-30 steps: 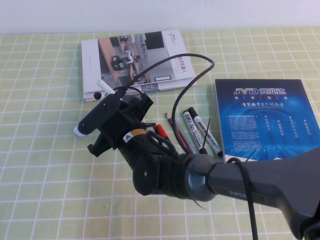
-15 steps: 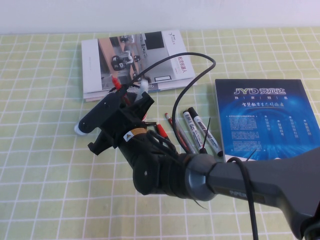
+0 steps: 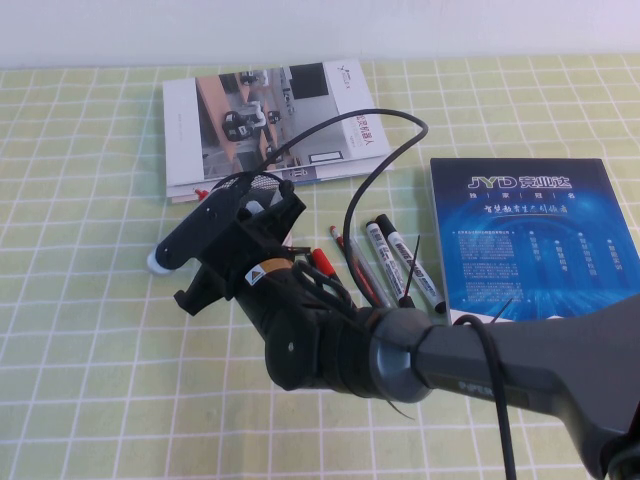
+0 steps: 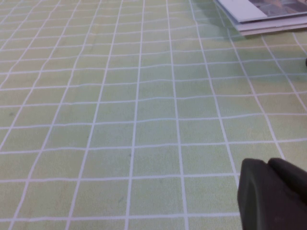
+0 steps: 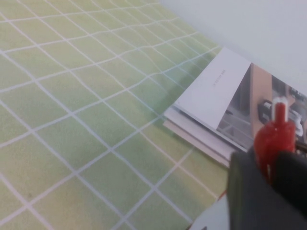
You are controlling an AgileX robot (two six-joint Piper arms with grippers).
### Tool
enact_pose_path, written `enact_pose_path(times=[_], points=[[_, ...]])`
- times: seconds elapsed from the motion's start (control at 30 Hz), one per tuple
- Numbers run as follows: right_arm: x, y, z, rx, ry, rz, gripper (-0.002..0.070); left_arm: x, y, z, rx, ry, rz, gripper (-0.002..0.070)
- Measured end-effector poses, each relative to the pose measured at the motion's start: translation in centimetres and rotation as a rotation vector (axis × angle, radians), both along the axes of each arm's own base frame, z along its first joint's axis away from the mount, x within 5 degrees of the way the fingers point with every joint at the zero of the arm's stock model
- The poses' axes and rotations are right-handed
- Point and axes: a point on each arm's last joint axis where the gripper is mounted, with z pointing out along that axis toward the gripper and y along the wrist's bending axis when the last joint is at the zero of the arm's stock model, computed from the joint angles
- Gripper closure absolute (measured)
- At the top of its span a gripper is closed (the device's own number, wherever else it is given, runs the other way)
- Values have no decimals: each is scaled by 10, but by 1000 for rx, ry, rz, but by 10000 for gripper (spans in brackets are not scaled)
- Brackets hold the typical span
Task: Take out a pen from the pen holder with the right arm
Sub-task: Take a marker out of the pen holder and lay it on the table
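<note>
Two grippers are in play. The left gripper (image 4: 271,194) is parked low over bare tablecloth (image 4: 134,120), well away from the work. It cannot be told whether it is open or closed, and the task gives it no part.

The right gripper (image 5: 271,167) is at the end of the right arm, which reaches away from the robot's side. It is poised directly above the pen holder (image 3: 252,181). Its fingers (image 5: 247,184) are clamped on a red pen (image 5: 272,139), whose white-tipped end projects past the fingertips. A grip close to the upper end probably lets the pen be drawn straight up along the holder's axis without tipping the holder.

The mesh rim of the holder shows just beyond the gripper. The gripper body hides the lower end of the pen, so it cannot be determined whether the pen has cleared the rim.

To the gripper's right, loose pens and markers (image 3: 390,258) lie flat on the cloth. They sit between the gripper and a blue booklet (image 3: 535,235), and this area looks suitable for setting the pen down. Beyond the gripper, just behind the holder, is a stack of brochures (image 3: 270,110). A lift should stay vertical to avoid it.
</note>
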Motion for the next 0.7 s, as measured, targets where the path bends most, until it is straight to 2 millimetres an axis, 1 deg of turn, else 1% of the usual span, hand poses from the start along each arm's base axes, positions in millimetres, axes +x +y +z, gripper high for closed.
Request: enact_pose_path(times=[0.07, 0.17, 0.2, 0.27, 0.4, 0.5, 0.7], points=[[0, 0, 0, 2, 6, -3, 529, 0, 0, 0, 0, 0, 0, 680], [0, 0, -1, 4, 11, -5, 406, 0, 0, 0, 0, 0, 0, 680], [0, 0, -1, 5, 12, -6, 375, 0, 0, 0, 0, 0, 0, 680], [0, -1, -1, 11, 21, -14, 340, 0, 0, 0, 0, 0, 0, 680], [-1, -1, 3, 21, 23, -16, 320, 0, 0, 0, 0, 0, 0, 680], [-2, -1, 9, 32, 17, -15, 316, 0, 0, 0, 0, 0, 0, 680], [-2, -2, 13, 40, 15, -15, 316, 0, 0, 0, 0, 0, 0, 680]])
